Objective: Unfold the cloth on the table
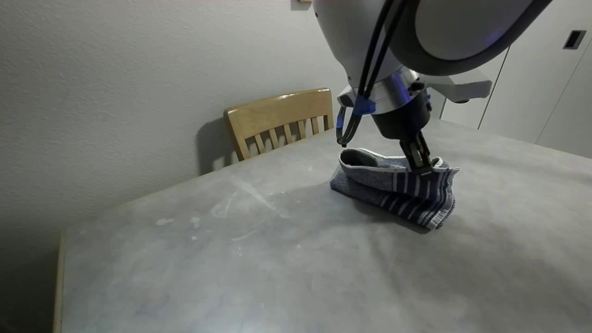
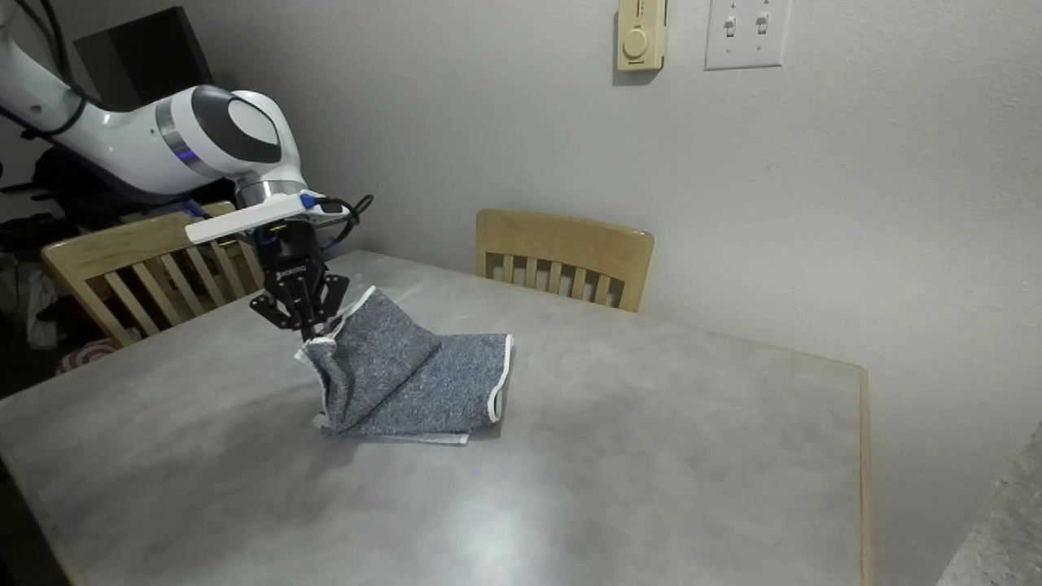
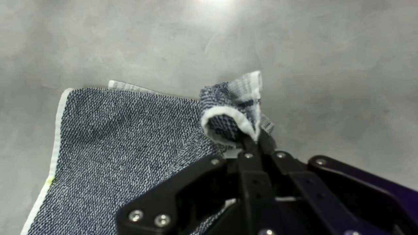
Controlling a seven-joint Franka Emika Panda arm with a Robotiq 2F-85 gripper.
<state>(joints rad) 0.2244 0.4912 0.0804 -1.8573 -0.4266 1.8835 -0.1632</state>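
The blue-grey cloth (image 1: 370, 180) lies bunched and partly folded on the pale grey table (image 1: 259, 263). Its white stripes face the camera in that exterior view. In an exterior view the cloth (image 2: 415, 387) shows its plain side, with one corner lifted and a white hem at its right. My gripper (image 1: 423, 172) points down at the striped end; it also shows in an exterior view (image 2: 309, 332). In the wrist view the gripper (image 3: 258, 140) is shut on a curled, white-hemmed edge of the cloth (image 3: 130, 137), held above the rest. The cloth's underside layers are hidden.
A wooden slat-back chair (image 1: 282, 108) stands at the table's far edge by the wall, also in an exterior view (image 2: 562, 236). A further wooden chair (image 2: 146, 244) stands behind the arm. A thermostat (image 2: 639, 37) and light switches (image 2: 746, 32) are on the wall.
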